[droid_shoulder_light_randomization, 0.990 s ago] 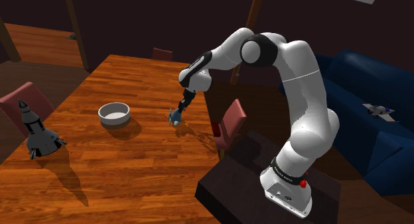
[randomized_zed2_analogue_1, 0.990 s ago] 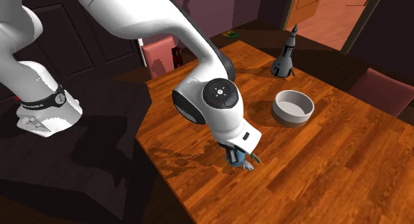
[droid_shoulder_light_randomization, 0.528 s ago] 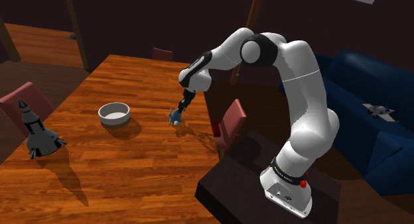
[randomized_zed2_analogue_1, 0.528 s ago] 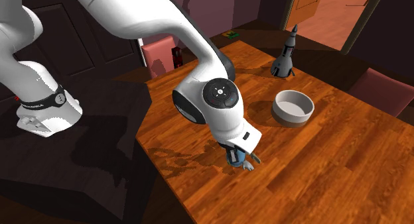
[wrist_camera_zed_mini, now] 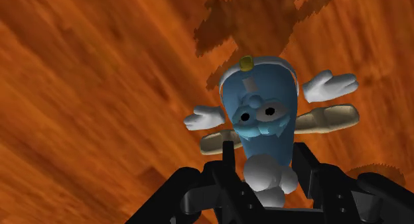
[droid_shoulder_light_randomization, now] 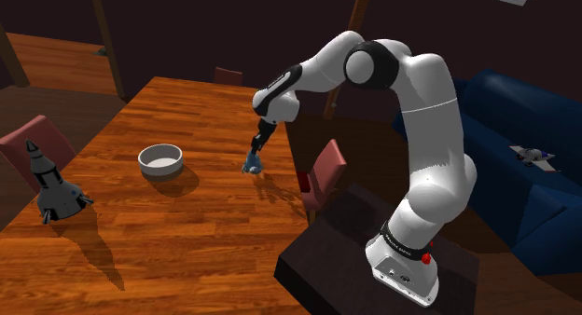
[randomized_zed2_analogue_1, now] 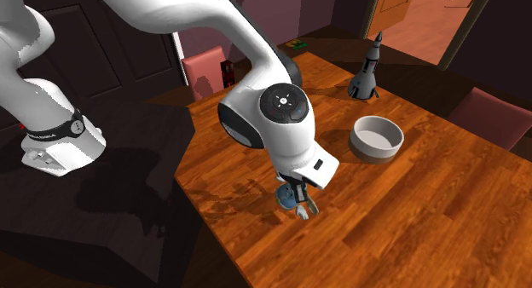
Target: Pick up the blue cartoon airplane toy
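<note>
- Your gripper (wrist_camera_zed_mini: 265, 160) is clenched on the blue airplane toy (wrist_camera_zed_mini: 257, 116). The two black fingers (wrist_camera_zed_mini: 306, 171) press its body from either side, at the end nearest the palm, beside a white rounded knob. The face, the wings and the yellow-capped far end stick out past the fingertips.
- The toy hangs over the wooden table (droid_shoulder_light_randomization: 187, 229), near the edge closest to the stand. In the wrist view its shadow lies offset from it on the wood, so I judge it is just off the surface, though the exterior views make the gap hard to read.
- Lift straight up and slowly — most of the toy sits beyond the pads, so a jerk or a sideways swing could pivot it out of the grip.
- Hold the closing force steady. The body looks rounded and smooth, so easing the squeeze to re-seat it would likely let it slip.
- Hold the wrist at its present angle as you rise, because tilting would shift the overhanging load.
- The white bowl (droid_shoulder_light_randomization: 160, 158) and the dark rocket toy (droid_shoulder_light_randomization: 51, 187) stand well apart from the gripper, toward the shoulder view's left. The red chair (droid_shoulder_light_randomization: 326, 169) sits beside the table edge — none of these blocks a vertical lift.
</note>
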Motion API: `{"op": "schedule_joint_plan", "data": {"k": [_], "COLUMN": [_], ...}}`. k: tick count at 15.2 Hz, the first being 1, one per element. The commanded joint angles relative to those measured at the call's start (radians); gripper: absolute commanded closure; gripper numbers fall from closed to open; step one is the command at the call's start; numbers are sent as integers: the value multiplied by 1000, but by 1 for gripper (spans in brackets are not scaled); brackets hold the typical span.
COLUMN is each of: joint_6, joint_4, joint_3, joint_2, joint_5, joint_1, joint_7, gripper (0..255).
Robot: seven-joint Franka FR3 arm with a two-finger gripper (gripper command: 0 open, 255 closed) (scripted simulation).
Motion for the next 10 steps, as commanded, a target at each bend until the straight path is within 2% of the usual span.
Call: {"op": "schedule_joint_plan", "data": {"k": [1,10], "joint_6": [-17,-75], "joint_4": [-2,-15], "joint_3": [-6,-27], "joint_2": [-19,-92], "joint_5": [-7,-35], "joint_1": [3,16], "joint_7": [8,42], "gripper": [255,255]}}
